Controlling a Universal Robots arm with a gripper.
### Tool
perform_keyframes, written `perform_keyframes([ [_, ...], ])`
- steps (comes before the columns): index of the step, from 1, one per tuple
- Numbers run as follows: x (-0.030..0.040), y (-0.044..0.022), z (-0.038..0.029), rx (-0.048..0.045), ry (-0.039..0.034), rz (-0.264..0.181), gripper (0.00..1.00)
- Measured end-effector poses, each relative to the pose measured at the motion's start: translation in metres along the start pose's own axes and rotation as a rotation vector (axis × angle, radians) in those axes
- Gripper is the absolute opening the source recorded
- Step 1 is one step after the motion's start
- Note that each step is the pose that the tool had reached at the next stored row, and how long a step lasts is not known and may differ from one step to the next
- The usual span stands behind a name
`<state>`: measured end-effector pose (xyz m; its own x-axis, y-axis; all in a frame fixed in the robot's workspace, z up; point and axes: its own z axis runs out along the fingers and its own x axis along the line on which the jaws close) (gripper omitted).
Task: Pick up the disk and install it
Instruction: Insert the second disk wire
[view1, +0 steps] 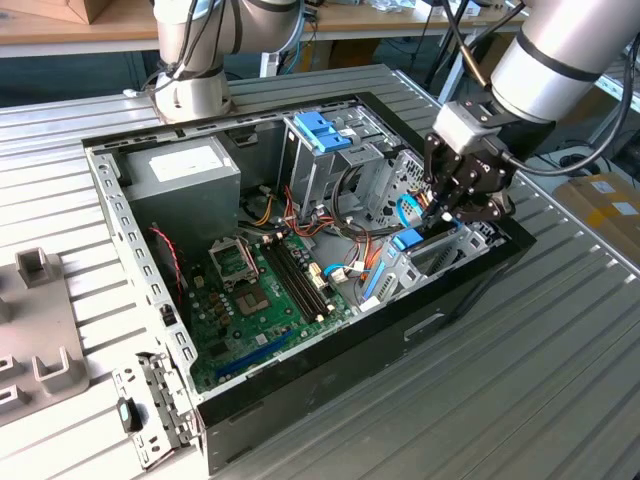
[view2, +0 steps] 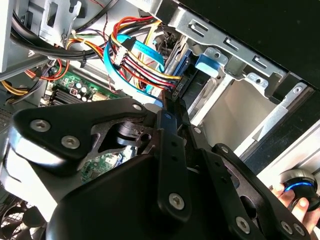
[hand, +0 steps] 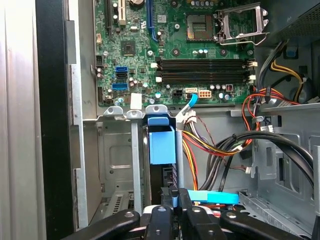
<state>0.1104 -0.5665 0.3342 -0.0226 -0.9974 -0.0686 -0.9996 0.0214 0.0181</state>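
Computer case (view1: 130, 235): lying open on the counter (view1: 560, 380), centre of the exterior view
Disk (hand: 162, 145): sitting edge-on in the drive cage, lower middle of the first wrist view
Gripper (view1: 452, 212): hovering right of centre, jaws pressed together, pinching nothing visible

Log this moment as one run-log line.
stage: install | gripper: inside computer case, over drive bay | blue carrier: seated in bay | fingers: unclear

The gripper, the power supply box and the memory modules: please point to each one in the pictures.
gripper (view1: 452, 205), exterior view, between its fingertips.
power supply box (view1: 185, 163), exterior view, on its white label.
memory modules (hand: 202, 70), first wrist view, on the middle of the dark sticks.
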Motion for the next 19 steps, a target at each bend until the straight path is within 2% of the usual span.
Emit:
perform_keyframes([
  [1, 0.0001, 0.0000, 0.0001, 0.0001, 0.0002, 0.000, 0.23],
  [2, 0.0001, 0.0000, 0.0000, 0.0001, 0.0005, 0.000, 0.23],
  [3, 0.0001, 0.0000, -0.0005, 0.0000, 0.0012, 0.000, 0.29],
  [8, 0.0000, 0.0000, -0.0017, -0.0001, 0.0019, 0.000, 0.29],
  [11, -0.0005, 0.0002, -0.0087, 0.0000, 0.0016, 0.000, 0.29],
  [16, -0.0016, 0.0004, -0.0239, 0.0000, 0.0018, 0.000, 0.29],
  [19, -0.0023, 0.0002, -0.0241, -0.0003, 0.0009, 0.000, 0.29],
])
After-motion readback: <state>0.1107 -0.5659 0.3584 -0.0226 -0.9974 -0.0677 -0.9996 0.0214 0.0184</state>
